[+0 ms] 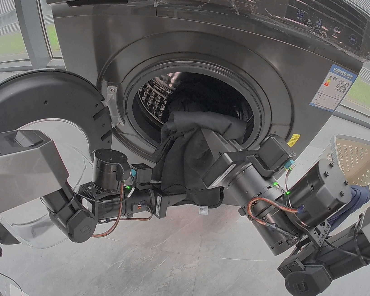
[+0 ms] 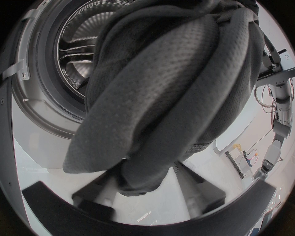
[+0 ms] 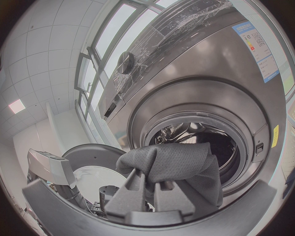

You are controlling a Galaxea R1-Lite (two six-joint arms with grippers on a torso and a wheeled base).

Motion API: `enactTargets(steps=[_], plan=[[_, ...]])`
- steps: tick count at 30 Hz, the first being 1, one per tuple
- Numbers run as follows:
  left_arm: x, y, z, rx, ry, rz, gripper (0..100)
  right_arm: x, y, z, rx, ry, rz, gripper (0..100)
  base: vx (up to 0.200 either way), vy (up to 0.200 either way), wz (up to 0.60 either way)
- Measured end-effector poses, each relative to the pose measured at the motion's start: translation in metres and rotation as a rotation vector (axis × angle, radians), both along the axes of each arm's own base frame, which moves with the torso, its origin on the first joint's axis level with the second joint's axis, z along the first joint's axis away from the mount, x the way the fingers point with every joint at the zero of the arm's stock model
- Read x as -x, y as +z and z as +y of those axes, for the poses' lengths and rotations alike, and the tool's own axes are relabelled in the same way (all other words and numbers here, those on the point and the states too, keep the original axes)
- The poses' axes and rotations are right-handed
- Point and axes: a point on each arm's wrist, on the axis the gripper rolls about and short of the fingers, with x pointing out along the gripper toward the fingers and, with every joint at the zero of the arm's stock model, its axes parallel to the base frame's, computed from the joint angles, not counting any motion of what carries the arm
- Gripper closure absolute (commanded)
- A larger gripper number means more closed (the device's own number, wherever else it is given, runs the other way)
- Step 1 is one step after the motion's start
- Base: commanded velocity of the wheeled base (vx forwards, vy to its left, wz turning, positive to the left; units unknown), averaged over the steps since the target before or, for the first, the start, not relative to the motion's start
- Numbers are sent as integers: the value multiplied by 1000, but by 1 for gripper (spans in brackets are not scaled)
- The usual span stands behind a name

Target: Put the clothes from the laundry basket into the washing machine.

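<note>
While the round dark washer door (image 1: 41, 97) is hanging open at left, my left gripper (image 1: 174, 201) is closing, about half open, under the dark grey mesh garment (image 1: 184, 155), which is drooping half out of the steel drum (image 1: 155, 98); my right gripper (image 3: 150, 184) is pinching its upper fold. I'm judging a deeper push is needed, with the hem clearing the rim (image 1: 142, 142). The beige perforated laundry basket (image 1: 362, 159) is holding blue cloth (image 1: 360, 197).
</note>
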Motion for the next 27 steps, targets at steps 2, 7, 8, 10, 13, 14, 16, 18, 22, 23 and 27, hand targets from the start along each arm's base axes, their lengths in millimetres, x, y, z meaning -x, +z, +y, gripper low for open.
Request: enactTargets(steps=[2, 7, 8, 10, 13, 14, 16, 18, 22, 23, 27], plan=[[0, 1, -1, 5, 9, -14, 100, 0, 0, 0, 0, 0, 0, 100, 0, 0, 0], [4, 1, -1, 29, 12, -17, 100, 0, 0, -1, -1, -1, 0, 100, 0, 0, 0], [5, 1, -2, 38, 10, -22, 100, 0, 0, -1, -2, -3, -2, 100, 0, 0, 0], [10, 1, -2, 49, 5, -26, 100, -1, -1, -2, -2, -6, -2, 100, 0, 0, 0], [19, 1, -3, 54, -7, -26, 100, -3, -3, -3, 1, -12, 2, 100, 0, 0, 0], [24, 1, -2, 54, -12, -23, 100, -4, -4, -3, 3, -15, 3, 100, 0, 0, 0], [32, 4, -1, 56, -21, -22, 100, -6, -6, -4, 7, -19, 8, 100, 0, 0, 0], [44, 9, 0, 62, -30, -16, 100, -7, -8, -4, 12, -23, 12, 100, 0, 0, 0], [67, 25, 1, 102, -50, -13, 100, -10, -12, -4, 22, -28, 21, 100, 0, 0, 0], [72, 30, 1, 112, -54, -19, 100, -10, -14, -4, 25, -28, 24, 100, 0, 0, 0], [93, 49, 6, 156, -66, -67, 100, -12, -22, -4, 45, -29, 42, 100, 0, 0, 0]])
